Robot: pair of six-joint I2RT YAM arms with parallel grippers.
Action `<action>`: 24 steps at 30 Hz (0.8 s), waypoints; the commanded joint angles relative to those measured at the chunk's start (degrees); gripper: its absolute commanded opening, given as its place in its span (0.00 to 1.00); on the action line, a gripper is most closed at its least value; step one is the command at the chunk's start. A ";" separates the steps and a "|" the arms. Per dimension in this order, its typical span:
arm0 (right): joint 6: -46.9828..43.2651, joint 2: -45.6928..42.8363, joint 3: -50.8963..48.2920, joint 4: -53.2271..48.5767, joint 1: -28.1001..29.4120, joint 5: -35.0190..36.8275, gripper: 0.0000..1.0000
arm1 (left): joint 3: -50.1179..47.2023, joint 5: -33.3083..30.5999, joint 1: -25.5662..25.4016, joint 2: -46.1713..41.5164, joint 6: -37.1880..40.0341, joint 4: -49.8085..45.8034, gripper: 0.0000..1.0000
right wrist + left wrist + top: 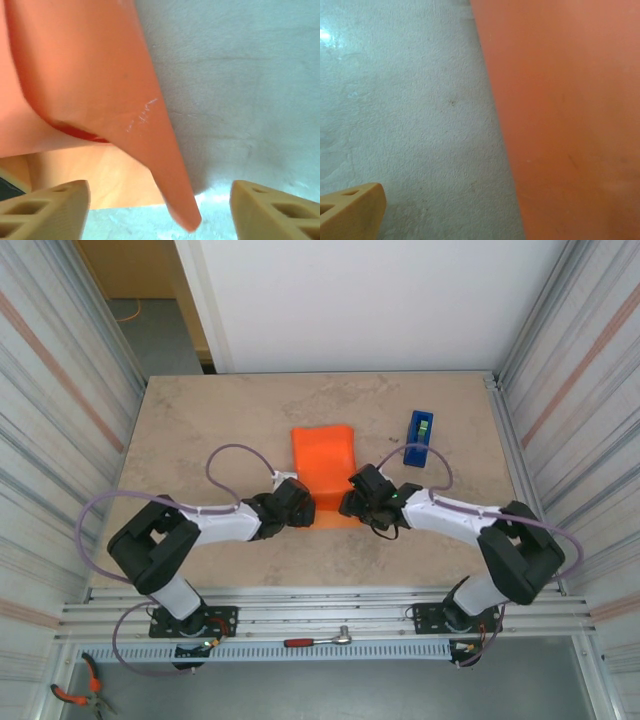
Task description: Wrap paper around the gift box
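I see the paper (322, 465) lying folded mid-table (200, 430), between both arms. Right gripper (352, 504): fingers (50, 212) apart, a paper corner between them, unclamped. Left gripper (303, 510): apart, beside the paper's edge.

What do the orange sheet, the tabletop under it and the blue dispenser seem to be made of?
The bright orange sheet looks like thin matte paper: it bends into a curled flap. The beige tabletop seems a faintly glossy stone-pattern laminate, judging by mottled veins and glare. The blue tape dispenser is probably moulded plastic, though too small to confirm.
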 commanded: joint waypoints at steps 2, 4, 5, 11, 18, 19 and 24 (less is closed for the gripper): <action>-1.33 -5.00 -0.17 -3.81 0.41 4.47 0.98 | 1.69 0.13 -0.19 -5.72 1.38 -1.88 0.99; -2.12 -5.90 -0.10 -3.77 0.37 5.45 0.98 | 1.67 0.85 -0.19 -7.58 1.32 -2.14 0.99; -2.33 -6.12 -0.24 -3.42 0.18 5.32 0.98 | 1.55 1.64 -0.21 -8.48 1.43 -2.16 0.99; -2.08 -5.20 -0.28 -0.64 -4.51 -1.39 0.98 | -0.32 8.78 4.22 -13.37 -1.80 -2.23 0.99; -6.32 -2.70 5.25 3.84 -14.21 -12.43 0.98 | 4.29 30.11 20.35 -10.72 -2.97 1.55 0.99; -6.90 -0.70 7.80 3.01 -15.57 -13.85 0.98 | 6.50 31.99 21.70 -8.75 -2.57 1.40 0.99; -9.13 10.71 19.61 1.16 -19.46 -19.44 0.98 | 17.53 39.17 24.61 2.88 -1.92 0.09 0.99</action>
